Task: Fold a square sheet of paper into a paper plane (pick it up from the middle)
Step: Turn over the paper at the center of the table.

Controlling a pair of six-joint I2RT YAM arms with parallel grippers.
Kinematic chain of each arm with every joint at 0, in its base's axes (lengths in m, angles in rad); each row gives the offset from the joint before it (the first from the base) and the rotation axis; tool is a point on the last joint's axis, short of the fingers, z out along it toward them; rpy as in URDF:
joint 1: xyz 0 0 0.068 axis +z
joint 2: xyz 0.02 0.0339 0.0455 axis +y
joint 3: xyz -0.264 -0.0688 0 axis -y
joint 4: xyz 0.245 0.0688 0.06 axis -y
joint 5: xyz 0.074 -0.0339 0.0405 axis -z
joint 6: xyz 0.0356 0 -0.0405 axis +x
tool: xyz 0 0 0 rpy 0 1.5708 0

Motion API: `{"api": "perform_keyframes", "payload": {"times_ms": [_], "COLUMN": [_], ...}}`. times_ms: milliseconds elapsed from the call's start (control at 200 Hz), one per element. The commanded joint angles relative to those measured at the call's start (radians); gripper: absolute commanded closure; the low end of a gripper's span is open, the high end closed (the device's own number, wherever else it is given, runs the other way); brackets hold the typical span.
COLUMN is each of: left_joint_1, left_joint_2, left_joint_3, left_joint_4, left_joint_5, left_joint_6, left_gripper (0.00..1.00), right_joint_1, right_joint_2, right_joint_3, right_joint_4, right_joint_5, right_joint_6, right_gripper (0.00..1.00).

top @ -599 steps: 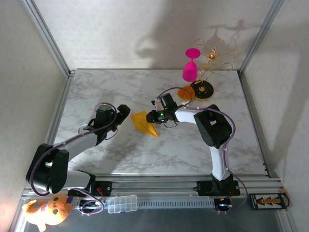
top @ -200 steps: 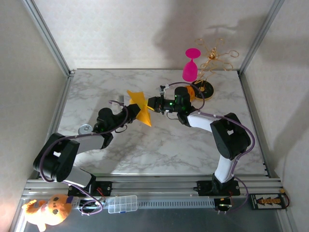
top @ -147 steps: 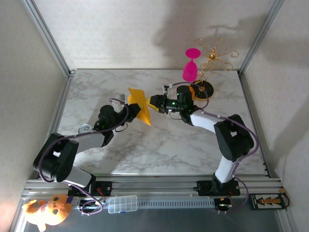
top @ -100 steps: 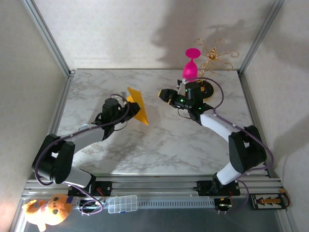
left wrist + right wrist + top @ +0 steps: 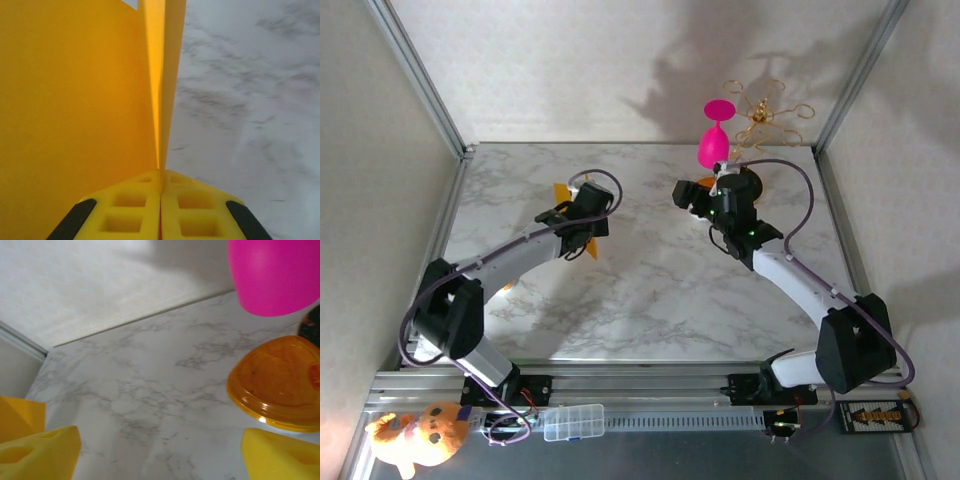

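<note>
**Yellow-orange folded paper sheet (image 5: 75, 100) clamped in the left end effector (image 5: 161, 172); right end effector (image 5: 160, 440) open and apart from it.**

Left wrist view: the sheet fills the left half of the frame, doubled along a sharp crease that runs up from the closed yellow fingers (image 5: 130, 210), its layers pinched between them. Top view: the paper sits left of centre over the white marble surface (image 5: 650, 300), with only small corners visible above and below the left end effector. The right end effector is right of centre, well apart from the paper, its fingers spread wide with nothing between them. Right wrist view: a corner of the paper shows at lower left, a translucent orange domed lid (image 5: 275, 385) lies on the surface at right, and a magenta plastic goblet (image 5: 275, 275) stands just behind it. A gold wire ornament (image 5: 765, 112) stands at upper right of the top view.
</note>
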Motion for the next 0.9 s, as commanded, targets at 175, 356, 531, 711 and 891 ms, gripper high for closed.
{"api": "perform_keyframes", "payload": {"times_ms": [175,356,531,711,891], "left_joint_1": [-0.109,-0.147,-0.165,-0.187,-0.201], "left_joint_2": [0.230,0.355,0.439,0.491,0.543], "left_joint_3": [0.169,0.222,0.247,0.250,0.280], "left_joint_4": [-0.312,-0.361,-0.370,-0.324,-0.343], "left_joint_5": [-0.426,-0.515,-0.535,-0.466,-0.446], "left_joint_6": [0.072,0.080,0.038,-0.012,-0.091], "left_gripper": [0.94,0.94,0.93,0.90,0.89], "right_joint_1": [-0.002,-0.004,-0.014,-0.030,-0.063], "right_joint_2": [-0.060,-0.070,-0.075,-0.081,-0.049], "right_joint_3": [-0.060,-0.064,-0.086,-0.099,-0.069], "right_joint_4": [-0.005,-0.019,-0.026,-0.014,-0.068], "right_joint_5": [0.088,0.106,0.129,0.113,0.091], "right_joint_6": [-0.052,-0.045,-0.014,0.007,0.091], "right_gripper": [0.06,0.06,0.05,0.05,0.06]}}
